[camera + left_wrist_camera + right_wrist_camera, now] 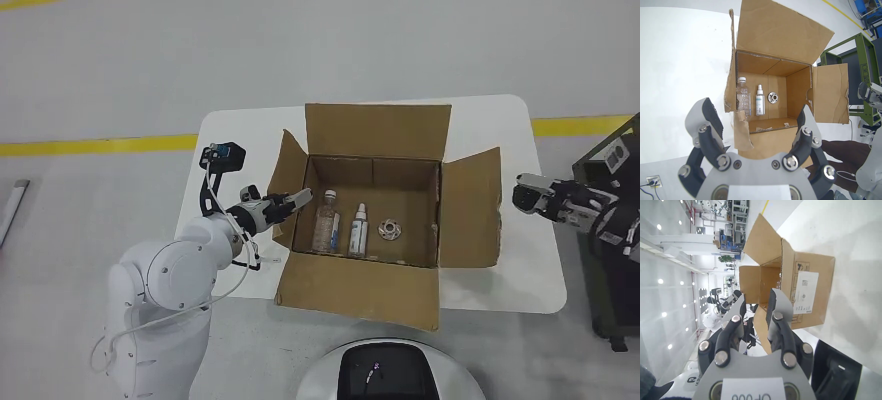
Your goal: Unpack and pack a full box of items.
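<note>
Reach favours the left arm: the left end effector [756, 108] hangs empty with its jaws spread wide, just outside one side wall of the open box [772, 140] and above that wall's torn flap [741, 130], looking down into the interior. Closest beyond it, hard against that same wall on the box floor, lies the clear water bottle [743, 96]. It is on its side, with its white cap pointing away from the robot's body. Its long axis runs along the wall, so it lies crosswise to the direction in which the arm points. In the left wrist view the jaws' opening spans across that axis rather than along it, which I judge suits a grasp around the bottle's middle. One step farther from the end effector, parallel to the water bottle and near it but apart, lies the spray bottle [760, 101], with its nozzle pointing the same way. Farther again, just beside the spray bottle, sits a small round metal fitting [773, 97]. Past the opposite wall and its outspread flap, well apart from all three items, the right end effector [520, 192] hovers near the tabletop [240, 140] edge, empty, with its jaws partly open. By my reading the left arm is much the nearer to every item, the water bottle first.
</note>
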Available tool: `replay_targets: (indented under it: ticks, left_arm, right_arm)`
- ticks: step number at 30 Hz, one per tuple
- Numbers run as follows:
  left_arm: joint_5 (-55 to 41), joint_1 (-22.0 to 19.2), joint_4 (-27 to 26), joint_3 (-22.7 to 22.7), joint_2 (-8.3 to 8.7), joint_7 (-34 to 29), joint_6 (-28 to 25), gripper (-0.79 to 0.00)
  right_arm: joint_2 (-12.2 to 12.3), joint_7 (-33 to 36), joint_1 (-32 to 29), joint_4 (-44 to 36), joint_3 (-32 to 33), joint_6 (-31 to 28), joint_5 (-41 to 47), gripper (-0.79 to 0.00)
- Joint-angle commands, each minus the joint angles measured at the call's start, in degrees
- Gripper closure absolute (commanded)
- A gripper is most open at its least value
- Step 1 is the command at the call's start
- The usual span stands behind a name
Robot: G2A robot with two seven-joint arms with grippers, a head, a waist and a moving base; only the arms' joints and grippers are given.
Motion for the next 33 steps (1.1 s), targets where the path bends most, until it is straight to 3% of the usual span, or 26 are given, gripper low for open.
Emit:
replay_targets:
  ticks: [1,4,15,22,26,28,33]
  left_arm:
    - [0.00,0.00,0.00,0.00,0.00,0.00,0.00,-0.785]
    - [0.00,0.00,0.00,0.00,0.00,0.00,0.00,-0.785]
    - [0.00,0.00,0.00,0.00,0.00,0.00,0.00,-0.785]
    - [0.00,0.00,0.00,0.00,0.00,0.00,0.00,-0.785]
    - [0.00,0.00,0.00,0.00,0.00,0.00,0.00,-0.785]
    - [0.00,0.00,0.00,0.00,0.00,0.00,0.00,-0.785]
    - [0.00,0.00,0.00,0.00,0.00,0.00,0.00,-0.785]
  right_arm:
    - [0.20,-0.40,0.30,0.27,-1.31,0.00,-0.76,-0.329]
    - [0.64,-0.68,0.66,0.11,-2.68,0.52,-3.35,-0.376]
    - [2.33,0.23,-0.22,1.53,0.70,1.14,-5.98,-0.363]
    - [2.83,0.11,0.83,1.19,-4.18,0.72,-5.77,-0.348]
    - [3.31,0.64,2.42,1.98,-7.47,1.50,-8.45,-0.219]
    - [3.52,0.72,3.25,2.88,-8.49,2.05,-9.18,0.000]
    - [4.07,0.33,3.34,4.01,-7.78,2.05,-9.41,0.000]
